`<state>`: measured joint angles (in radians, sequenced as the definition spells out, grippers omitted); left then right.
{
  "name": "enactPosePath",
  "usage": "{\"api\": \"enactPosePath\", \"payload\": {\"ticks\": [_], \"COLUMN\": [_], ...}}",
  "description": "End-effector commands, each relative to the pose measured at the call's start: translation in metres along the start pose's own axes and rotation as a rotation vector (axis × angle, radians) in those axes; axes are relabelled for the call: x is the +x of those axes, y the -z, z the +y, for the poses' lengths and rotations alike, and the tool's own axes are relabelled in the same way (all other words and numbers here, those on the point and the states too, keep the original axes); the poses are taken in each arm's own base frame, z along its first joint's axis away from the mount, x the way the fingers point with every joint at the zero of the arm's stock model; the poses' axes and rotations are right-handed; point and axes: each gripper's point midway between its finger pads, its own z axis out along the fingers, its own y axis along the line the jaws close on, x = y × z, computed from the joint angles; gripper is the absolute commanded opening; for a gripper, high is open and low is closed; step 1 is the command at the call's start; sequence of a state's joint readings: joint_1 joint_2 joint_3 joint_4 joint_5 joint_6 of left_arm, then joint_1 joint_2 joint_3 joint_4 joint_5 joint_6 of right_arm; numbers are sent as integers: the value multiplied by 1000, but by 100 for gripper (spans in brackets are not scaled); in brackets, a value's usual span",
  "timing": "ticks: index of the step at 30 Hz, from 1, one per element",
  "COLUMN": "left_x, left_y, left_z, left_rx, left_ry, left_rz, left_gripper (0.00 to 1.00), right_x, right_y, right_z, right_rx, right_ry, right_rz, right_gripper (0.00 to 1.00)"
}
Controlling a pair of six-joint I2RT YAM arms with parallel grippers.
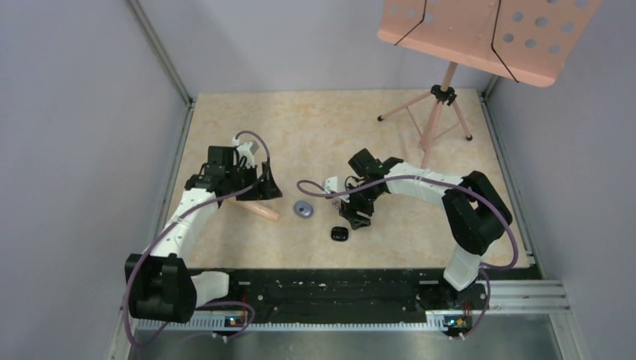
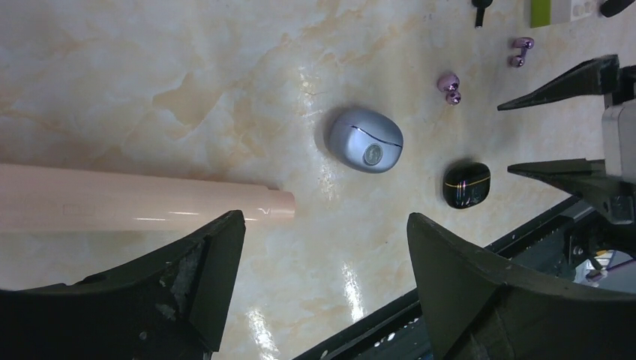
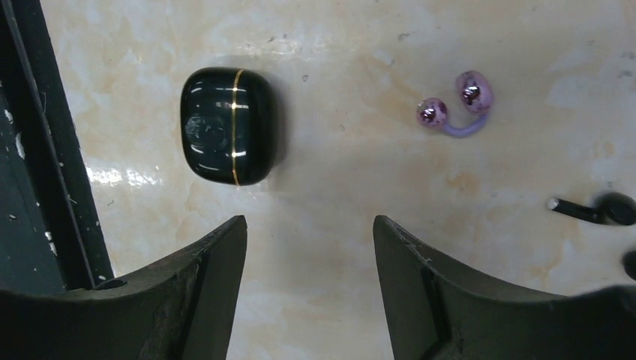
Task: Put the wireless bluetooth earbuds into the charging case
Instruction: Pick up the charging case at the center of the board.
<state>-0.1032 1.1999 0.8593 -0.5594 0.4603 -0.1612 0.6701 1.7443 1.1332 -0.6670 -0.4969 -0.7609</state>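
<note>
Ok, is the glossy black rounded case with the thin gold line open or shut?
Shut. The glossy black rounded case shows one unbroken gold seam, no gap, no cavity visible.

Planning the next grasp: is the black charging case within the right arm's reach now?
Likely yes: the right tool is open just beside the black charging case, nothing lies between them, and the purple earbud is off to the other side.

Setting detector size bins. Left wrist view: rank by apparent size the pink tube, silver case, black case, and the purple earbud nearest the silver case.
1. pink tube, partly cut off by the frame edge
2. silver case
3. black case
4. purple earbud, smallest by far
</note>
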Motion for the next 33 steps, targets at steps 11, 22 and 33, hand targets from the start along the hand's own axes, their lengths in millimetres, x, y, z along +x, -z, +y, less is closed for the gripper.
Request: {"api": "enactPosePath", "payload": {"ticks": [11, 22, 33], "left_x": [7, 12, 18], "left_y": [8, 15, 11], "left_z": [30, 32, 35], "left_rx": [23, 3, -4], "left_ry": [307, 365, 399], "left_rz": [-26, -52, -52], "left_gripper": [89, 88, 87], "right_x": [-23, -32, -39], "right_y": [-32, -23, -37], "right_z": [22, 24, 44], "right_rx": [43, 213, 286], "right_ry": [73, -309, -593], "right_rz": [-68, -98, -51], "right_gripper": [96, 99, 90]}}
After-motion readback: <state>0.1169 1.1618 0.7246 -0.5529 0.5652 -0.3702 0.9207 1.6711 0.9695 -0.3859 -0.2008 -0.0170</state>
